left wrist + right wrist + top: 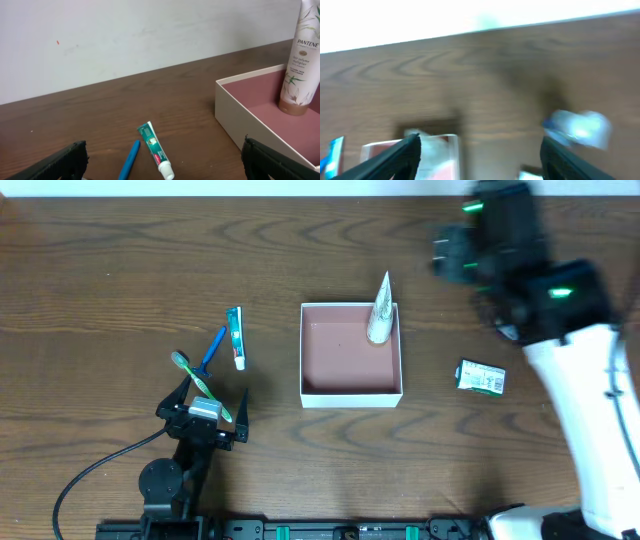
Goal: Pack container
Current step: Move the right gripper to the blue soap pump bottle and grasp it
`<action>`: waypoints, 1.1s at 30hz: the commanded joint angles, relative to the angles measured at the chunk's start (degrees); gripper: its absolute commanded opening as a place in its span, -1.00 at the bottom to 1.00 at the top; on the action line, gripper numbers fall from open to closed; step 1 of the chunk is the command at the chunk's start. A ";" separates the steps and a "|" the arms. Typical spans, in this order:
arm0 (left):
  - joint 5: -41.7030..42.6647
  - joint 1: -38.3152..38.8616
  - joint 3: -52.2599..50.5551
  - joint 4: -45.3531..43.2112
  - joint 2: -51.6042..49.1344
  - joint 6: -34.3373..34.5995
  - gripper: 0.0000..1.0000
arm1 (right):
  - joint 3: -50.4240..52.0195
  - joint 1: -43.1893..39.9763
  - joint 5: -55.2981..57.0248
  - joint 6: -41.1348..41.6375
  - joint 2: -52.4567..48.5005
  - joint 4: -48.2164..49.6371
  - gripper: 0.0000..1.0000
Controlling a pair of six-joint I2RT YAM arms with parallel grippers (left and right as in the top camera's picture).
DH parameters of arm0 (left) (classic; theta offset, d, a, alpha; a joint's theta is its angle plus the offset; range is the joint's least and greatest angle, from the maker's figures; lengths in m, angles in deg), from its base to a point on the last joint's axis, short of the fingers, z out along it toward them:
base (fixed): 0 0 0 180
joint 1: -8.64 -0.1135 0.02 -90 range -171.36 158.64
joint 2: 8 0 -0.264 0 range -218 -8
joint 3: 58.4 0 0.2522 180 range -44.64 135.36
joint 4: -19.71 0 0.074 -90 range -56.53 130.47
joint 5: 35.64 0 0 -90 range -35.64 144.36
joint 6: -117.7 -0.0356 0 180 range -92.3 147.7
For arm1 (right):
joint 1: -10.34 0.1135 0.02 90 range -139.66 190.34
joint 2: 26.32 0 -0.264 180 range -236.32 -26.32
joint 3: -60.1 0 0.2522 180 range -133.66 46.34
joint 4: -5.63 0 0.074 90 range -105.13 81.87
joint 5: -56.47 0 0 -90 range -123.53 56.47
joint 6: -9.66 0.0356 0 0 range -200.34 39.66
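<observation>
Both jaws spread wide, left wrist alone reads Pantene bottle (300, 60) standing in container (235, 110).

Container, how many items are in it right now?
1: a Pantene bottle stands upright in the container's far right corner. The rest of its floor shows bare.

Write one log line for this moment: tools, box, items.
left tool open, empty | right tool open, blurred | box holds upright bottle | toothpaste, packet on table
</observation>
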 commanded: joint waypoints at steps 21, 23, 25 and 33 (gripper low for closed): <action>0.59 -0.24 -1.09 1.88 0.28 0.26 0.96 | 0.28 -25.46 -7.93 -5.27 -14.69 -6.54 0.67; 0.59 -0.24 -1.09 1.88 0.28 0.26 0.96 | 0.28 -25.75 -7.93 -5.27 -16.61 -6.32 0.67; 0.59 -0.24 -1.09 1.88 0.28 0.26 0.96 | 0.28 -25.81 -7.96 -5.27 -18.23 -5.95 0.68; 0.59 -0.24 -1.09 1.88 0.28 0.26 0.96 | 0.31 -25.81 -8.44 -6.78 -22.64 -4.20 0.61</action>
